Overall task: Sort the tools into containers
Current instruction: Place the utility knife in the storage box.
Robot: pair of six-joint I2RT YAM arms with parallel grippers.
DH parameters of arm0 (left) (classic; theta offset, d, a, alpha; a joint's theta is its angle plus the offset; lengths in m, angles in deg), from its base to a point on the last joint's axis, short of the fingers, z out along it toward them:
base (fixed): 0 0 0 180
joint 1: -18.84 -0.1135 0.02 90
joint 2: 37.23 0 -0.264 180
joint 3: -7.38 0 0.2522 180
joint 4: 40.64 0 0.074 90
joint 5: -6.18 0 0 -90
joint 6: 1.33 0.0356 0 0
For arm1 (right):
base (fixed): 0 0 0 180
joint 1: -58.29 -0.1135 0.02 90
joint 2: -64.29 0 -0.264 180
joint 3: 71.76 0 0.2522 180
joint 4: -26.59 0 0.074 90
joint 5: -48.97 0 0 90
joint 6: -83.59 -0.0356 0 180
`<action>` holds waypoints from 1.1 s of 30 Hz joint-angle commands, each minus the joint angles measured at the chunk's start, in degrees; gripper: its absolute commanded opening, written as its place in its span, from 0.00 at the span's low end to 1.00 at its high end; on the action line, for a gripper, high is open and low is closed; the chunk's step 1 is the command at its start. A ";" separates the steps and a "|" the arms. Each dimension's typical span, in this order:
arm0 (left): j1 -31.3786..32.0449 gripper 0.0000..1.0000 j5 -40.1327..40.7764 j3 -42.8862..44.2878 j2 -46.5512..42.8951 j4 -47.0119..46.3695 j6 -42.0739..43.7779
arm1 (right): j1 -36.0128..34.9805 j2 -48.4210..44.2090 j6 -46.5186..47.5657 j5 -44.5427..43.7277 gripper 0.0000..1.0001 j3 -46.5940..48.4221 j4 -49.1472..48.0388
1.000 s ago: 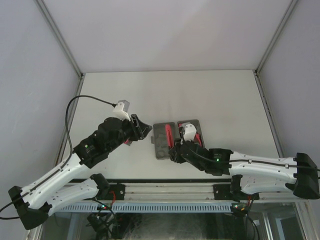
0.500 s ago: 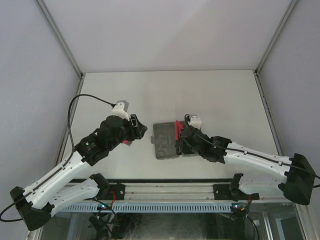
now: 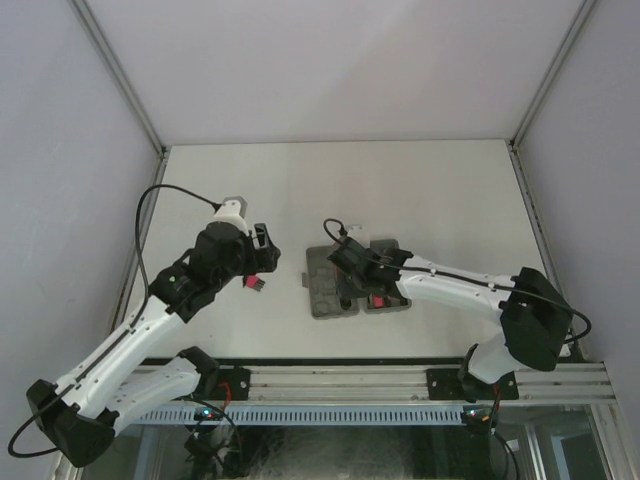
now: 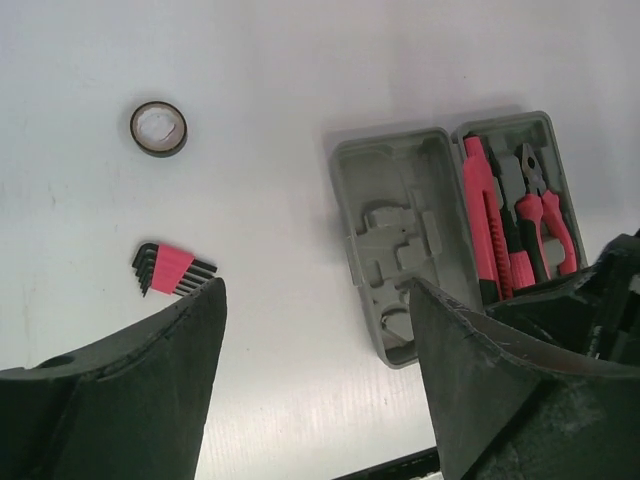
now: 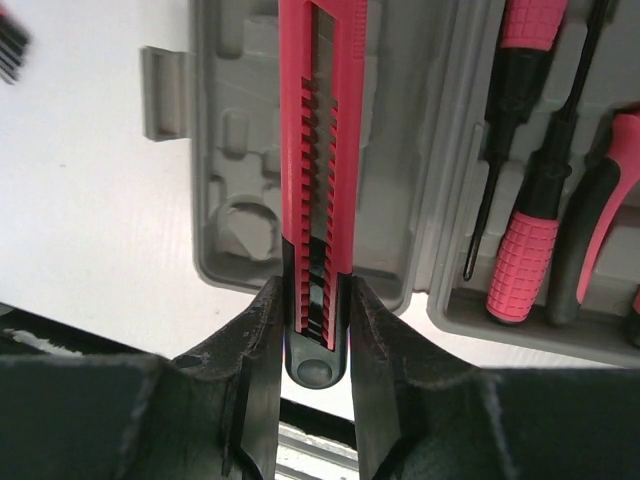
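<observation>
My right gripper (image 5: 318, 330) is shut on the black end of a red utility knife (image 5: 318, 150), which hangs over the right side of the left grey container (image 5: 240, 150). The right container (image 5: 470, 310) holds two red-and-black screwdrivers (image 5: 525, 250) and pliers (image 5: 600, 230). My left gripper (image 4: 315, 340) is open with nothing between its fingers, above bare table to the left of the containers (image 3: 335, 285). A red set of black hex keys (image 4: 172, 270) and a small dark ring (image 4: 158, 128) lie on the table.
The white table has raised edges left and right, and a metal rail (image 3: 330, 385) runs along the near edge. A black cable (image 3: 165, 200) loops from the left wrist. The right arm (image 3: 450, 285) stretches across the right container.
The right gripper has moved slightly further from the bases with the knife. The left gripper has opened wider and drawn back left.
</observation>
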 commanded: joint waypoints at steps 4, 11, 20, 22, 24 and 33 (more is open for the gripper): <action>-1.66 0.80 -5.86 -2.18 1.31 -6.48 -2.38 | 2.26 3.20 -0.05 1.15 0.00 2.77 1.23; -1.81 0.79 -13.27 -10.38 5.30 -17.99 -8.23 | 3.97 6.21 0.24 3.74 0.00 2.74 -0.99; -2.19 0.71 -16.55 -15.26 10.93 -30.98 -11.37 | 5.51 8.05 -0.01 5.48 0.00 2.76 -2.19; -2.62 0.67 -17.52 -15.29 13.02 -32.37 -11.49 | 5.54 8.34 -0.07 5.89 0.01 2.70 -2.52; -2.93 0.65 -17.75 -15.42 15.07 -33.00 -11.59 | 5.66 8.50 -0.11 6.04 0.00 2.74 -2.79; -3.40 0.58 -18.17 -16.19 21.60 -35.91 -11.62 | 5.74 8.64 -0.37 5.96 0.00 2.74 -2.62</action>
